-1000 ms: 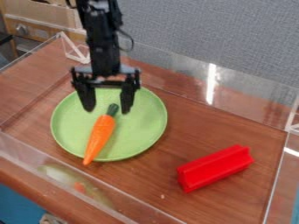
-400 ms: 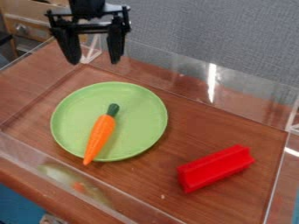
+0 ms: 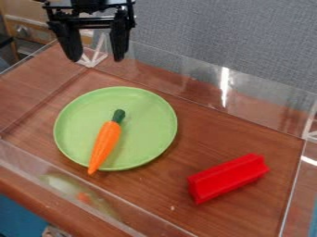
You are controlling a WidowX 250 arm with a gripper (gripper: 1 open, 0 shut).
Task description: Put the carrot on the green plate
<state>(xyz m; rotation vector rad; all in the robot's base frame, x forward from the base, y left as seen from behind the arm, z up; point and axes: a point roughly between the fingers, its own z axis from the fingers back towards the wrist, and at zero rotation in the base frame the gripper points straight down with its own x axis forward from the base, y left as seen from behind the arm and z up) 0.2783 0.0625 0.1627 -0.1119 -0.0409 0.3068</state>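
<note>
Lying diagonally on green plate [image 3: 146, 116]: carrot [image 3: 107, 143], tip overhanging rim | fingers [image 3: 120, 39] hanging apart above, holding nothing | red ridged block [image 3: 228, 178] sitting on counter [image 3: 235, 125]

A single fixed camera looks down at an angle from beyond the bench's [image 3: 247, 130] near edge, fairly close, facing the far wall; no second view shares the scene.

Gripper [image 3: 92, 42] hangs high at upper left of view, pointing straight down. Both dark fingers [image 3: 70, 43] spread wide apart, nothing between them.
</note>
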